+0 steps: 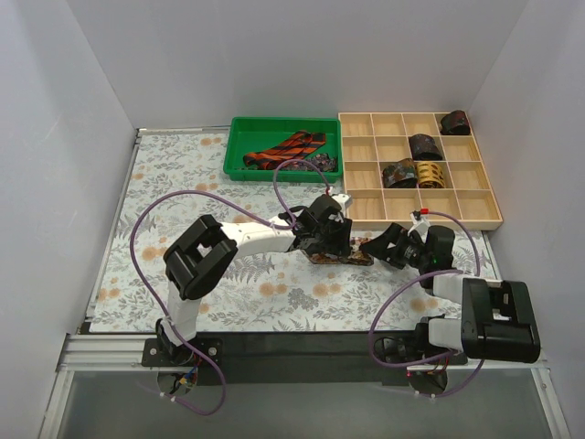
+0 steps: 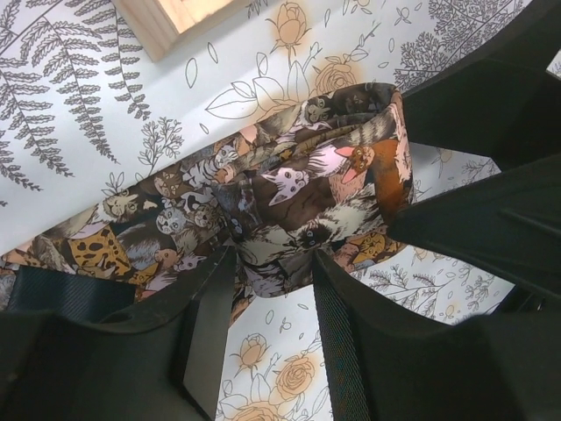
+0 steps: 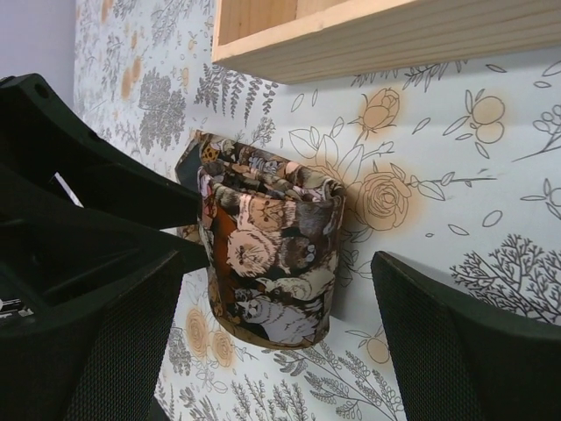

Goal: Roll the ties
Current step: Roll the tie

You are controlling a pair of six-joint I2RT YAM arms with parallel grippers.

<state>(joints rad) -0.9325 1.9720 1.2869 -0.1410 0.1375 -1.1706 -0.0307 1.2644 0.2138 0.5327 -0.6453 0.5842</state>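
Right end effector (image 3: 276, 263) released, astride cat-print tie (image 3: 267, 224) | left end effector (image 2: 273, 259) closing on it; brown, partly rolled

Top view: the left pincer (image 1: 331, 240) hides most of the tie (image 1: 358, 259); we see only a brown strip. Left wrist: its tail leaves the left edge, and we cannot tell whether the fingers (image 2: 206, 338) clamp it. Dark tie (image 1: 323, 162) in the green bin (image 1: 256, 137): print too small.

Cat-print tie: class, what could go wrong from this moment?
The coil stands ungripped inside the open right gripper; it may tip or unwind. The flat tail runs past the left gripper; a tug could skew the winding. The wooden tray is close and might be bumped.
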